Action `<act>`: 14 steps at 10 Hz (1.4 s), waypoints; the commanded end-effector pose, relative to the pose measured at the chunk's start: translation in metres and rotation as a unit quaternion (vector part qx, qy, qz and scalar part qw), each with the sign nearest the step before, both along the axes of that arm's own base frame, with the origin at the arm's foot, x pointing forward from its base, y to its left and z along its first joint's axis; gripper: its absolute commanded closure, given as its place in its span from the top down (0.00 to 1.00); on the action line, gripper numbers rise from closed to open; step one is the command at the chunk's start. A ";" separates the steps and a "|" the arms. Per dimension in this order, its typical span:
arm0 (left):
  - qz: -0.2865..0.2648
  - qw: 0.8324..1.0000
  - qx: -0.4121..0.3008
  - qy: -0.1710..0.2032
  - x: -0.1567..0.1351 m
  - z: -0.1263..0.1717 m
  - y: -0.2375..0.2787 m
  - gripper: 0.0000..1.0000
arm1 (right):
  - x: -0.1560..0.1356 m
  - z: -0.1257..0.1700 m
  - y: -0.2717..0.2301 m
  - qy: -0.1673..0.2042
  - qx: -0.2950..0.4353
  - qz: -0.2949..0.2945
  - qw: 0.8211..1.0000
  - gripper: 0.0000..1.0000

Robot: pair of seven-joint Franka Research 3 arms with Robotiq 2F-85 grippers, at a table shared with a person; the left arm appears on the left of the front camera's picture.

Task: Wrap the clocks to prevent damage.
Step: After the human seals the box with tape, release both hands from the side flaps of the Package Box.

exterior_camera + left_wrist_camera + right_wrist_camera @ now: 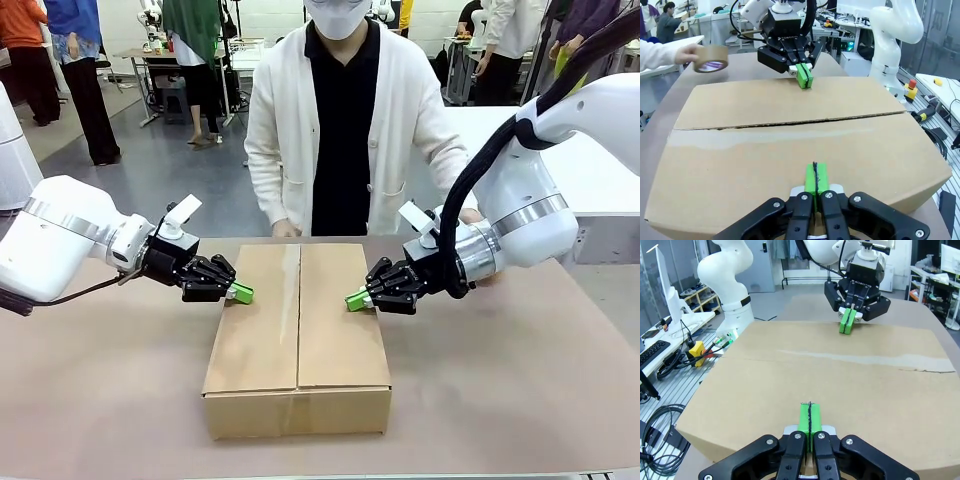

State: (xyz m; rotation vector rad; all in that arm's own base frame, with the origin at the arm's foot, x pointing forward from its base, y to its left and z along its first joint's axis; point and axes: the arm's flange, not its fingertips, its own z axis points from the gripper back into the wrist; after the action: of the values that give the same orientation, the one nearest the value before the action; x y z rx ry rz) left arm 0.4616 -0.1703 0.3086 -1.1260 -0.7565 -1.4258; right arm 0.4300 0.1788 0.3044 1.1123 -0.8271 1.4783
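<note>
Cardboard box (297, 330), brown table (500, 380), grey workshop floor (170, 175)

Robot lab: cables (655, 421), keyboard (654, 351), emergency-stop button (910, 86).

You work at a table (520, 390) with a plain brown surface. One closed cardboard box (298, 335) lies flat on it at the centre, its long side running toward the far edge and its top flaps meeting along a middle seam.
</note>
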 end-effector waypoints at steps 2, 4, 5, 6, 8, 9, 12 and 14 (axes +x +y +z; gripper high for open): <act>0.004 1.000 -0.002 0.004 0.001 -0.004 -0.001 0.00 | -0.001 -0.003 0.001 0.001 -0.004 0.000 1.000 0.01; 0.004 1.000 -0.002 0.004 0.001 -0.004 -0.001 0.00 | -0.001 -0.003 0.001 0.001 -0.004 0.000 1.000 0.01; 0.004 1.000 -0.002 0.004 0.001 -0.004 -0.001 0.00 | -0.001 -0.003 0.001 0.001 -0.004 0.000 1.000 0.01; 0.004 1.000 -0.002 0.004 0.001 -0.004 -0.001 0.00 | -0.001 -0.003 0.001 0.001 -0.004 0.000 1.000 0.01; 0.004 1.000 -0.002 0.004 0.001 -0.004 -0.001 0.00 | -0.001 -0.003 0.001 0.001 -0.004 0.000 1.000 0.01; 0.004 1.000 -0.002 0.004 0.001 -0.004 -0.001 0.00 | -0.001 -0.003 0.001 0.001 -0.004 0.000 1.000 0.01; 0.004 1.000 -0.002 0.004 0.001 -0.004 -0.001 0.00 | -0.001 -0.003 0.001 0.001 -0.004 0.000 1.000 0.01; 0.004 1.000 -0.002 0.004 0.001 -0.004 -0.001 0.00 | -0.001 -0.003 0.001 0.001 -0.004 0.000 1.000 0.01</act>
State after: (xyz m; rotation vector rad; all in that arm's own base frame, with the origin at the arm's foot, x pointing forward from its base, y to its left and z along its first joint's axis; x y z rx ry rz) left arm 0.4617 -0.1703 0.3086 -1.1263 -0.7565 -1.4258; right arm 0.4300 0.1788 0.3044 1.1124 -0.8271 1.4783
